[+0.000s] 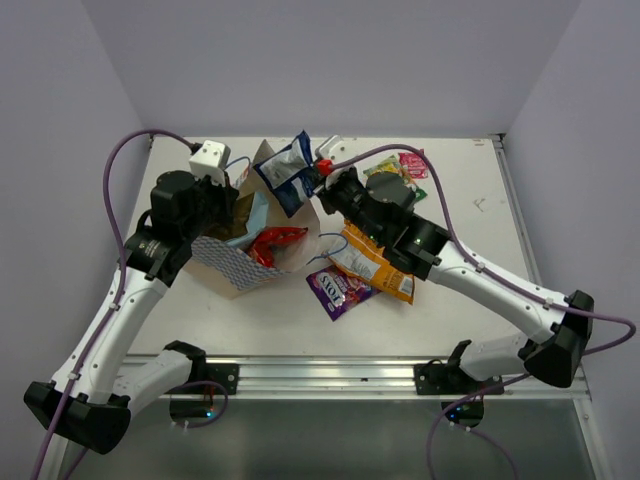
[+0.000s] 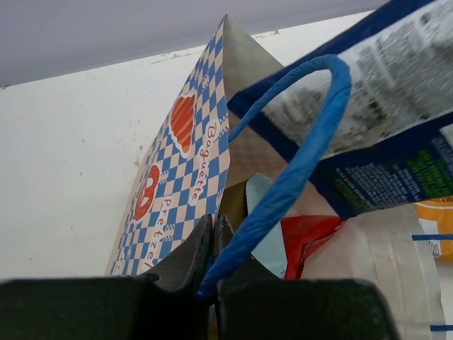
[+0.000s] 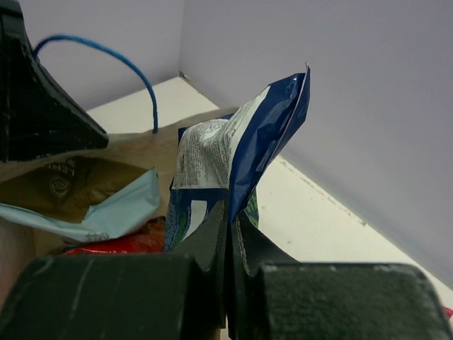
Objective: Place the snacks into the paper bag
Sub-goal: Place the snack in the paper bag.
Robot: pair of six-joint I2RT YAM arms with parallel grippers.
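The paper bag (image 1: 236, 268) stands open at centre-left, with its checkered wall (image 2: 177, 177) and blue cord handle (image 2: 297, 163) close in the left wrist view. My left gripper (image 1: 232, 200) (image 2: 212, 228) is shut on the bag's rim beside the handle. My right gripper (image 1: 318, 180) (image 3: 228, 212) is shut on a dark-blue and white snack packet (image 1: 285, 170) (image 3: 233, 142) and holds it over the bag's mouth. A red bag (image 1: 275, 243) and a light-blue bag (image 1: 255, 215) (image 3: 106, 209) lie inside.
An orange chip bag (image 1: 375, 262) and a purple pack (image 1: 340, 290) lie on the table right of the bag. A pink pack (image 1: 413, 163) and a yellow-green pack (image 1: 385, 168) lie at the back behind the right arm. Purple walls close the table's back and sides.
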